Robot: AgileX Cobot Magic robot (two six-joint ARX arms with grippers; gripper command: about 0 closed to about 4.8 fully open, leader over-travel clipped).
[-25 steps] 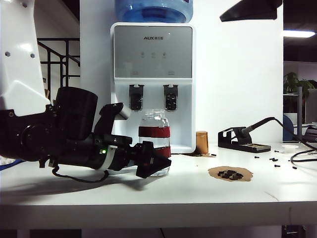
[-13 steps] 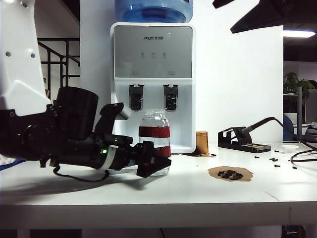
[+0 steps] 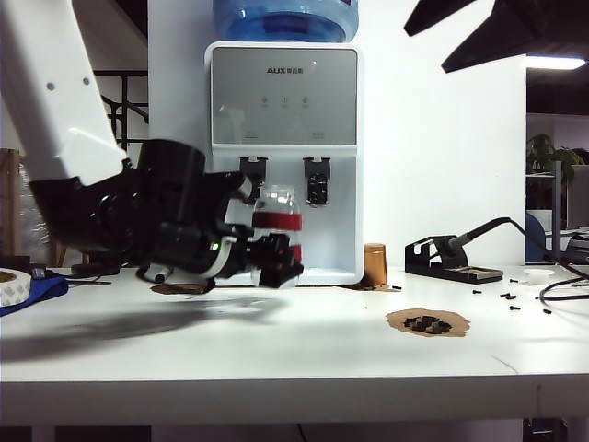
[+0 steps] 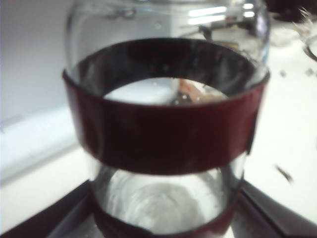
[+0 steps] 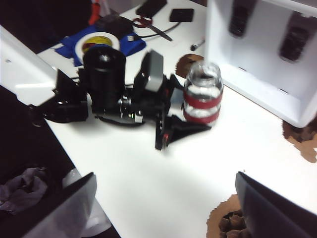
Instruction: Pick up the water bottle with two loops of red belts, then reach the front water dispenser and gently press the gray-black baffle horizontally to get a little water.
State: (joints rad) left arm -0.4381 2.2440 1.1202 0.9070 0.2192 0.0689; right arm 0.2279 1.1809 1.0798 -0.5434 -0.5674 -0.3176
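lifted: water bottle [image 3: 279,230] in left gripper [image 3: 276,262]; right gripper [image 5: 163,208] high.

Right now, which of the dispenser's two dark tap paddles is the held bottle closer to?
The left paddle: the water bottle, gripped by the left gripper, sits just below it, while the right paddle stands clear to the side.

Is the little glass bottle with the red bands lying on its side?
No, the small clear glass bottle with two dark red bands stands upright, gripped low by the left hand beside the white boxy water dispenser.
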